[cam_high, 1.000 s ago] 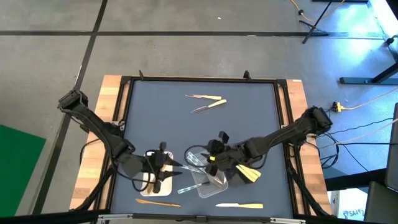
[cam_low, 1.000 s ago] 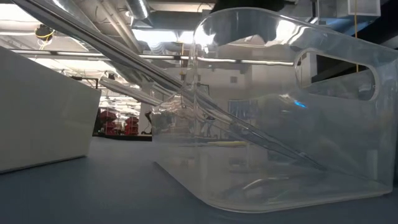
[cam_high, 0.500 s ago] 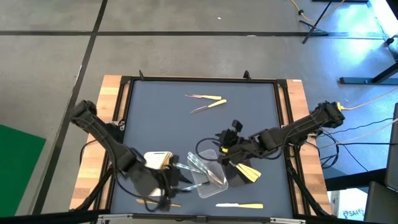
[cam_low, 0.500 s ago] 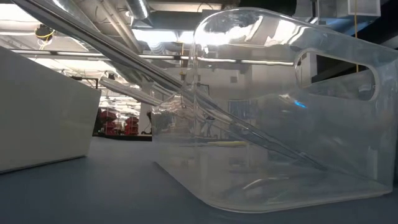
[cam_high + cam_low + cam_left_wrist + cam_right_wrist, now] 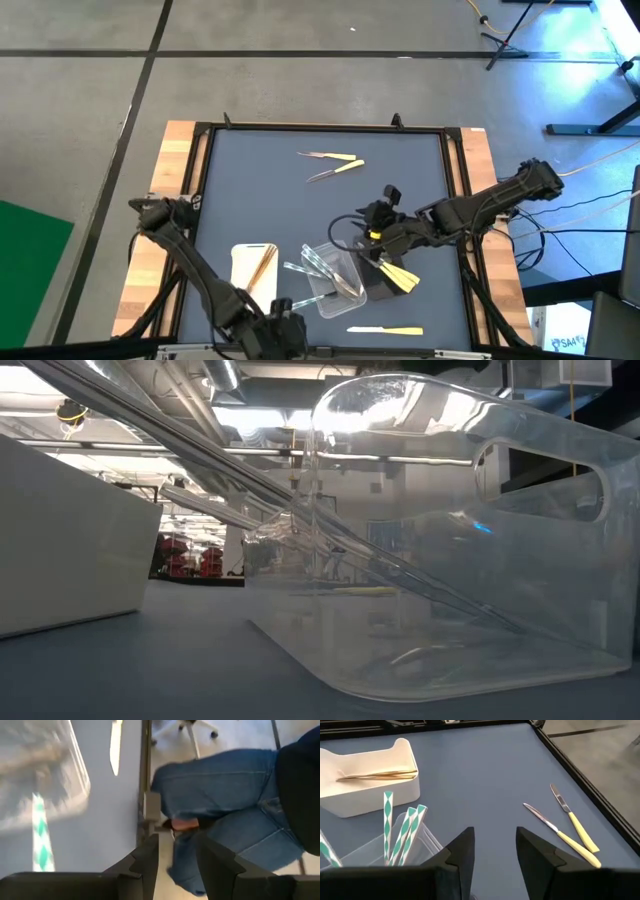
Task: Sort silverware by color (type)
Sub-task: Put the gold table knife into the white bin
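The silverware is partly sorted. Brown wooden pieces (image 5: 380, 775) lie in the white tray (image 5: 240, 262). Clear pieces with green-and-white handles (image 5: 402, 832) lean on the clear tray's (image 5: 347, 296) rim. Pale yellow pieces (image 5: 400, 278) lie to its right. Two yellow-handled knives (image 5: 333, 164) lie flat at the far middle, and a cream piece (image 5: 385, 330) lies near the front edge. My left gripper (image 5: 290, 330) stands open over the near edge, holding nothing. My right gripper (image 5: 375, 225) hangs open and bare beyond the clear tray.
A person in blue jeans (image 5: 235, 795) sits just past the table's near edge (image 5: 145, 805). In the low view the clear tray (image 5: 450, 560) fills the front and the white tray (image 5: 60, 540) stands at the left. Bare blue mat (image 5: 260, 190) lies at the far left.
My left gripper has swung from over the white tray toward the table's near edge and turned about, leaving the tray and its wooden pieces in plain view. My right gripper has risen from over the clear tray and drawn back toward the far right.
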`<state>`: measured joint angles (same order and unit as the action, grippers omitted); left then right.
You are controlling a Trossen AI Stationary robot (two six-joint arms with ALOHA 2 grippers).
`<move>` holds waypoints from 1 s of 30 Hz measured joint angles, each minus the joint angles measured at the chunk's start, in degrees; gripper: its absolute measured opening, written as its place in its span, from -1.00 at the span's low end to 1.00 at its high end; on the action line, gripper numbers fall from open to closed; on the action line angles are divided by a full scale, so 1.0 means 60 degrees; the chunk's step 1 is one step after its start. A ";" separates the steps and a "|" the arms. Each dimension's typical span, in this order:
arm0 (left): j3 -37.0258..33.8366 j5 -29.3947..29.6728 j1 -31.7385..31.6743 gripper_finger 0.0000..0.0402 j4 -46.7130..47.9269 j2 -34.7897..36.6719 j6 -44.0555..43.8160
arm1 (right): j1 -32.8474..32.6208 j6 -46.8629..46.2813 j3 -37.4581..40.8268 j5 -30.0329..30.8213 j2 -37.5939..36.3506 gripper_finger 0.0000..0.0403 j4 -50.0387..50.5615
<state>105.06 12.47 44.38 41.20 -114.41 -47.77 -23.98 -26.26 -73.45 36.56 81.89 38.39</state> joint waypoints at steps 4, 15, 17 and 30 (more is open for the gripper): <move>0.0000 -0.0289 0.0194 -0.40 0.0277 -0.0317 -0.0858 | -0.0001 0.0000 0.0000 -0.0019 -0.0199 -0.35 0.0275; 0.0004 -0.0115 0.0679 -0.40 0.2046 -0.0449 -0.2294 | -0.0001 0.0000 0.0004 -0.0019 -0.0393 -0.35 0.0641; 0.0022 -0.0062 0.0739 -0.40 0.2283 -0.0536 -0.2471 | -0.0001 0.0000 0.0004 -0.0019 -0.0392 -0.35 0.0634; 0.0011 0.0012 0.0918 -0.40 0.2780 -0.1661 -0.2528 | -0.0005 0.0000 0.0004 -0.0020 -0.0391 -0.35 0.0668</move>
<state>105.12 12.54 49.89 57.88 -124.37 -62.94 -24.01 -26.26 -73.43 36.44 79.55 42.40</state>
